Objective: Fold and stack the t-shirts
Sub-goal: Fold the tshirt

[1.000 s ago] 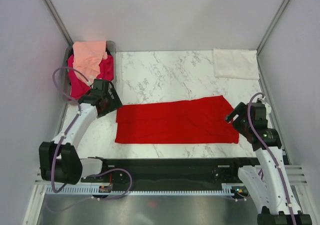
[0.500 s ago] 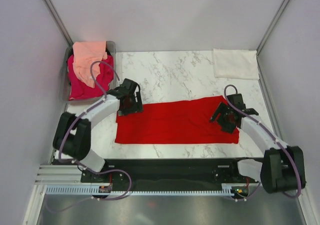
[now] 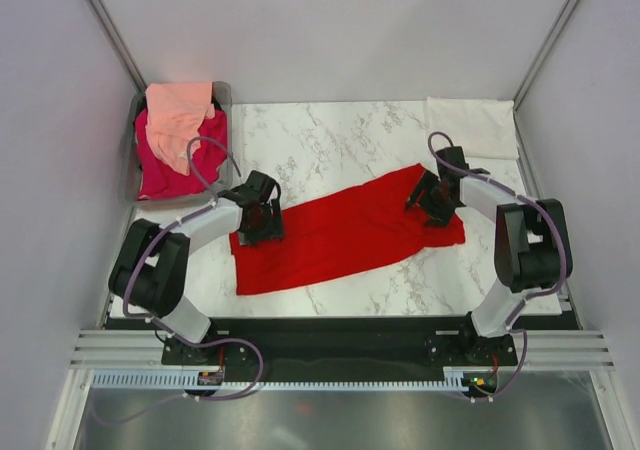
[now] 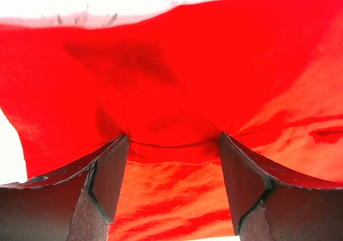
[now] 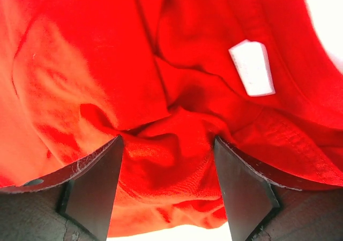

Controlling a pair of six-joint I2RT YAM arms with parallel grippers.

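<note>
Four tees: red t-shirt (image 3: pixel 340 235) aslant on the table (image 3: pixel 330 140), folded cream-white t-shirt (image 3: pixel 472 127) far right, magenta-pink t-shirt (image 3: pixel 160 170) and peach t-shirt (image 3: pixel 178 110) in one bin (image 3: pixel 224 92) far left. Both unclenched: left gripper (image 4: pixel 174 160) and right gripper (image 5: pixel 167 155) straddle bunched red cloth at its ends.

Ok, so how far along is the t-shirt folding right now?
Done: the cream-white shirt lies folded at the far right. In hand: the left gripper and right gripper are on the red shirt. To do: the pink shirt and peach shirt in the bin.
</note>
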